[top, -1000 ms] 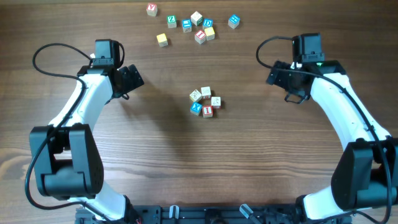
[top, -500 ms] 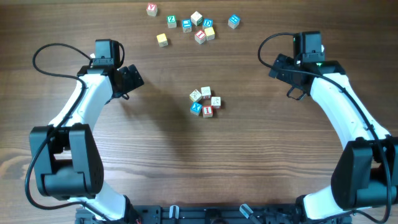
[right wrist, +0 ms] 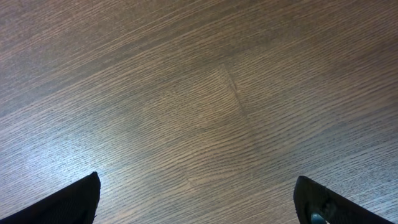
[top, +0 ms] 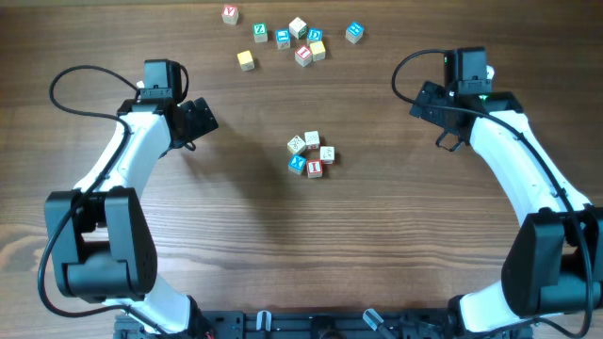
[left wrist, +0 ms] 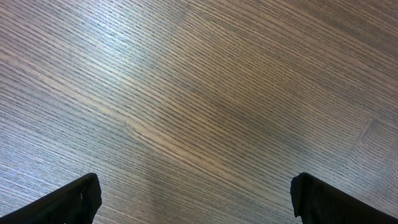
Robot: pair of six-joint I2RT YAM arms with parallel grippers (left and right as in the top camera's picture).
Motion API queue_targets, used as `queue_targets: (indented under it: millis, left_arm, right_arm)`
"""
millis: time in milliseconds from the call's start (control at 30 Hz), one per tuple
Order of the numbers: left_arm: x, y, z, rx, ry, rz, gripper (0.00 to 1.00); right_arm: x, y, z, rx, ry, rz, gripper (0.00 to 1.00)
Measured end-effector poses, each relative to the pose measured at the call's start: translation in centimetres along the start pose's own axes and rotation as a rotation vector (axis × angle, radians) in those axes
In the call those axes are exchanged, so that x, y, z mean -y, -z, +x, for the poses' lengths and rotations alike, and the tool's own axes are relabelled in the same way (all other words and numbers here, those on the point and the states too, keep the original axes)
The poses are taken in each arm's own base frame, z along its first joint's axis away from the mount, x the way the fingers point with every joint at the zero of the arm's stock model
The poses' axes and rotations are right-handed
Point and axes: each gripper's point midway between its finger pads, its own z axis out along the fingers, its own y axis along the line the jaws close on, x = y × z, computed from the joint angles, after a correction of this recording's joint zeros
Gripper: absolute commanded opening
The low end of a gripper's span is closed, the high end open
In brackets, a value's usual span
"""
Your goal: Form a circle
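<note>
Wood table (top: 236, 245), circle (top: 311, 154) of letter cubes, blue X (top: 297, 164), red I (top: 315, 169), left jaws wide, right jaws wide

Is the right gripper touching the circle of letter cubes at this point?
Apart. The overhead view shows the right gripper well off to the right of the circle, with a wide stretch of table showing between them.

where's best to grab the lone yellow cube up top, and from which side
Come straight down and pinch the yellow cube across two opposite side faces, fingers squared to them. It sits flat with bare table all round, so either pair looks free. The open left gripper seems nearer.
</note>
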Motion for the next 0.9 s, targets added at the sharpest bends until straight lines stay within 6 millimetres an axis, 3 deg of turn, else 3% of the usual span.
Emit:
queue_targets:
  millis: [900]
  left_arm:
    - [0.25,0.49,0.15,0.001,-0.008,0.004,1.0]
  right_arm:
    - [0.0,0.0,-0.01,0.0,0.0,0.0,1.0]
